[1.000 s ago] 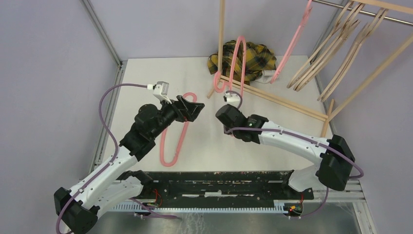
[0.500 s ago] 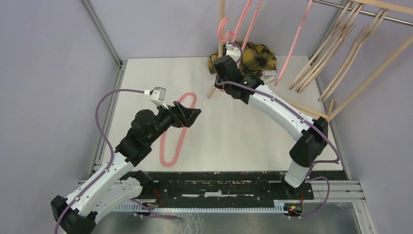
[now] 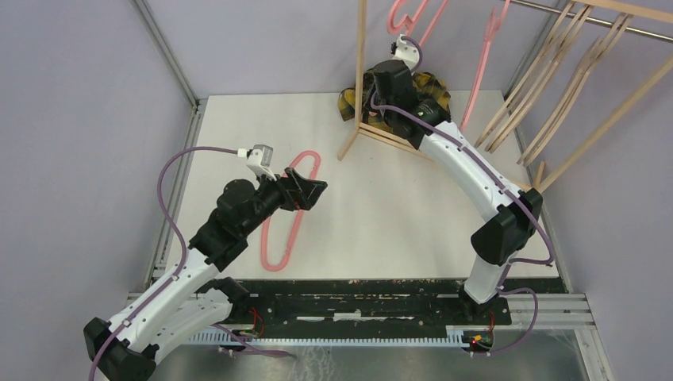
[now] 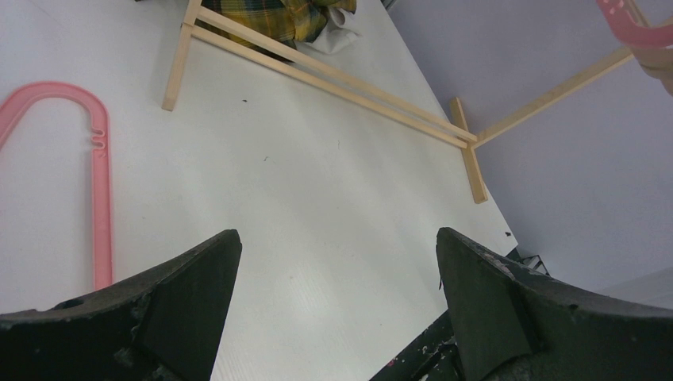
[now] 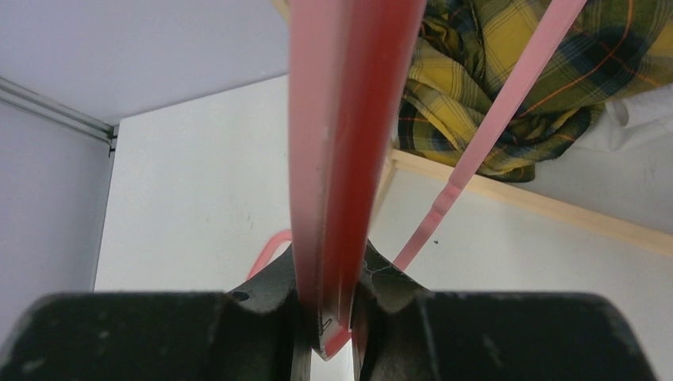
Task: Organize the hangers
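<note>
My right gripper (image 5: pixel 329 313) is shut on a pink hanger (image 5: pixel 349 119) and holds it high at the back; its top shows in the top view (image 3: pixel 409 12). Another pink hanger (image 3: pixel 480 67) hangs from the metal rail (image 3: pixel 627 28), beside several tan hangers (image 3: pixel 548 71). A third pink hanger (image 3: pixel 287 214) lies flat on the table, also in the left wrist view (image 4: pixel 87 151). My left gripper (image 4: pixel 337 262) is open and empty well above the table, right beside that hanger's looped end (image 3: pixel 311 159).
The wooden rack frame (image 3: pixel 361 71) stands at the back, its base bars (image 4: pixel 333 75) lying on the table. The yellow-black plaid cloth (image 3: pixel 432 91) lies bunched behind the base bars. A black bar (image 3: pixel 349 290) runs along the near edge.
My right arm has swung up and back toward the rack, lifting the pink hanger off the table to rail height. My left gripper shifted slightly toward me.
</note>
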`<state>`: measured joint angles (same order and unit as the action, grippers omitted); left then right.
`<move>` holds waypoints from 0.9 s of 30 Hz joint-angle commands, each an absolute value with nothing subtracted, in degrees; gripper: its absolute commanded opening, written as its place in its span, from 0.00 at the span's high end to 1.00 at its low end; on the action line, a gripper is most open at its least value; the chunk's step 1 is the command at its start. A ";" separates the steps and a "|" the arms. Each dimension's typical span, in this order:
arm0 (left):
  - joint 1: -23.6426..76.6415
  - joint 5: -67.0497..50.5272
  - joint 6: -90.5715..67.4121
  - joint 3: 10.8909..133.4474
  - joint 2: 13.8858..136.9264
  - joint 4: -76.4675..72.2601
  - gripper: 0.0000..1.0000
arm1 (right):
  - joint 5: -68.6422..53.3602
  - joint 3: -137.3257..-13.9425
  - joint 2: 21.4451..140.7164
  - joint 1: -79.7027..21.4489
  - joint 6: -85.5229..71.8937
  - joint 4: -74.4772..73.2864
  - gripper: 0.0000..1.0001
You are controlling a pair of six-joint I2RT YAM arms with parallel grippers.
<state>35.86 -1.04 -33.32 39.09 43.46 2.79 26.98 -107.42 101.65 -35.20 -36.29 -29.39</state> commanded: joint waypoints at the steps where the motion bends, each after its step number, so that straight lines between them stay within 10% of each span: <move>1: 35.86 0.11 -30.81 38.80 42.46 2.27 0.01 | 27.50 -111.45 102.28 -33.07 -35.29 -25.25 0.99; 27: 35.93 1.34 -31.51 37.65 42.12 4.31 0.01 | 22.44 -115.83 106.32 -17.14 -40.94 -27.20 0.99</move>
<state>35.86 0.08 -33.32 38.26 42.89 4.91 23.64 -117.30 108.71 -19.49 -38.79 -28.93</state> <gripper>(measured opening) 0.991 0.252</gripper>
